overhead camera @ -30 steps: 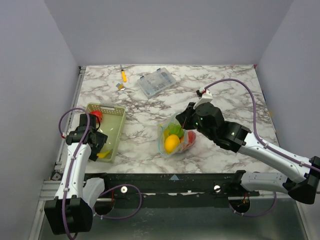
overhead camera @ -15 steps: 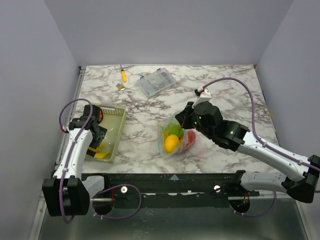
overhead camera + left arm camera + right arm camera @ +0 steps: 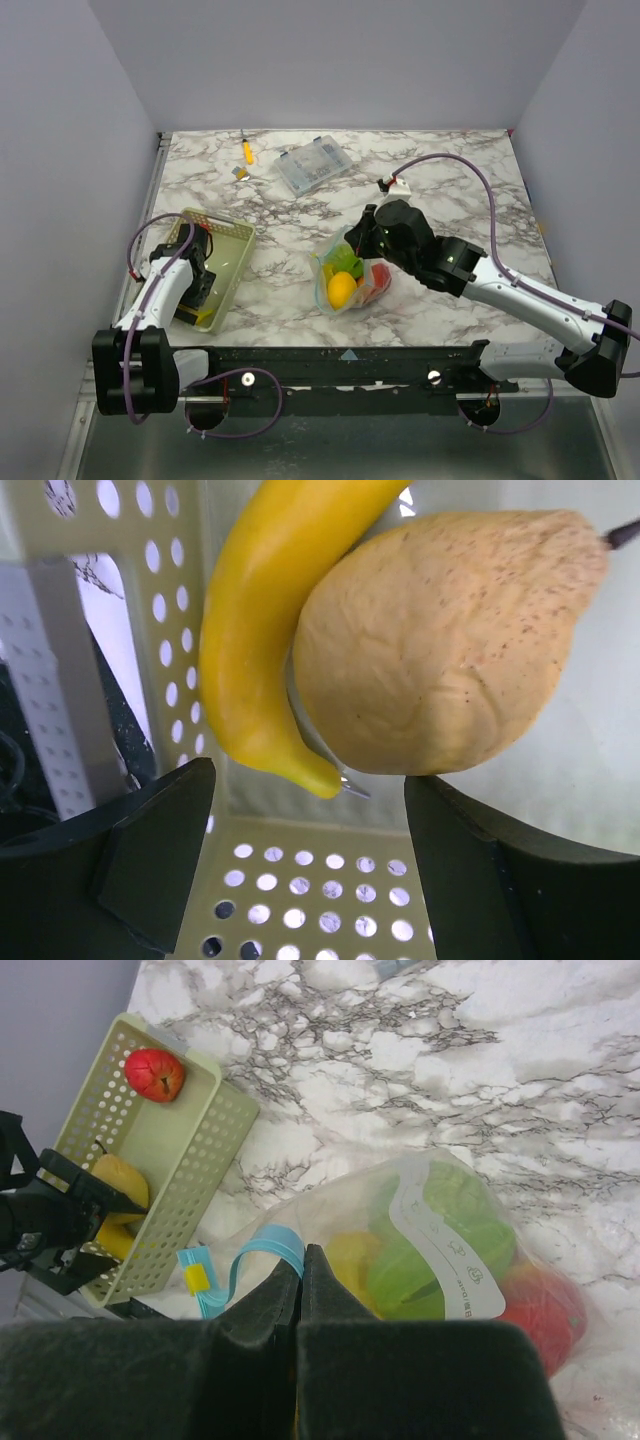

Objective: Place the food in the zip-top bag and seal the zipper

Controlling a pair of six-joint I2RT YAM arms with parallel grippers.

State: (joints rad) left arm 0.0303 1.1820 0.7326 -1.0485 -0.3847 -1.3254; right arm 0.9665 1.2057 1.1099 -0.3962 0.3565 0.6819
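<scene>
White arm links (image 3: 535, 303), black joints (image 3: 400, 235), purple cables (image 3: 445, 156), matte black tool fingers (image 3: 150, 850)

The long yellow food (image 3: 245, 640) runs past the top edge.

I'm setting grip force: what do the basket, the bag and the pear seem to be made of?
The basket looks like rigid pale-green plastic, matte, with rows of round holes. The zip-top bag is thin clear film, glossy and wrinkled, its contents showing through. The pear seems hard plastic, matte tan with fine speckles, though foam cannot be ruled out.
</scene>
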